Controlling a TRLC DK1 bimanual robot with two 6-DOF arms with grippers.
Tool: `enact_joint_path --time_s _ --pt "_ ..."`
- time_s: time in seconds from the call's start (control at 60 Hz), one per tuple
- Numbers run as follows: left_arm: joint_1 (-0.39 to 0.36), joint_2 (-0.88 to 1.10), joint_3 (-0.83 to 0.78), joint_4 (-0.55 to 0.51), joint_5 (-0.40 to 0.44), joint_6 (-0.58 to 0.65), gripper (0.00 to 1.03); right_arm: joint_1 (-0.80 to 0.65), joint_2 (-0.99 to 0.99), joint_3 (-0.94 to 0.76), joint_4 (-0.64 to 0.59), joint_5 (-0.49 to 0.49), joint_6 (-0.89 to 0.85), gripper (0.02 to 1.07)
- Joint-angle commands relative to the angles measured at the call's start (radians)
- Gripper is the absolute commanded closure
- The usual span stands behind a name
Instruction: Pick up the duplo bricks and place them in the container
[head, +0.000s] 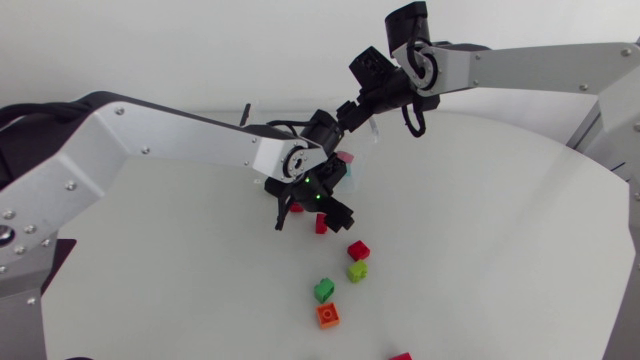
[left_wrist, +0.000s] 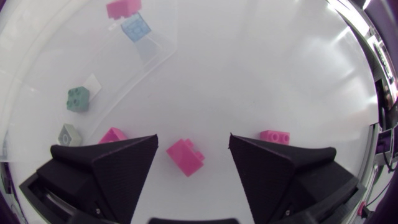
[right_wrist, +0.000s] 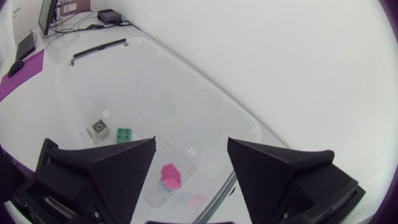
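Observation:
My left gripper stands open low over the table. A pink-red duplo brick lies between its fingers, untouched on both sides. Two more such bricks lie just outside the fingers. My right gripper hangs open above the clear plastic container. In the container I see a pink brick, a green one and a grey one. From the left wrist view a light blue brick also shows there.
Nearer the table's front lie loose bricks: red, lime, green, orange, and another red at the edge. The two arms stand close together by the container.

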Motion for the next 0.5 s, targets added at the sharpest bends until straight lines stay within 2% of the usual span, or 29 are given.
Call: enact_joint_path --time_s 0.0,0.233,0.45,0.483 --pt "-0.011 0.039 0.066 -0.051 -0.011 -0.087 0.28 -0.01 -0.059 -0.069 0.027 0.005 0.034 0.06" --pt "-0.026 0.052 0.091 -0.151 -0.062 -0.193 0.28 -0.018 -0.199 -0.25 0.087 0.004 0.047 0.06" --pt "-0.008 0.088 0.117 -0.174 -0.074 -0.231 0.28 -0.024 -0.297 -0.397 0.139 -0.002 0.045 0.06" --pt "-0.008 0.101 0.128 -0.181 -0.074 -0.24 0.31 -0.025 -0.312 -0.42 0.145 -0.004 0.045 0.06"
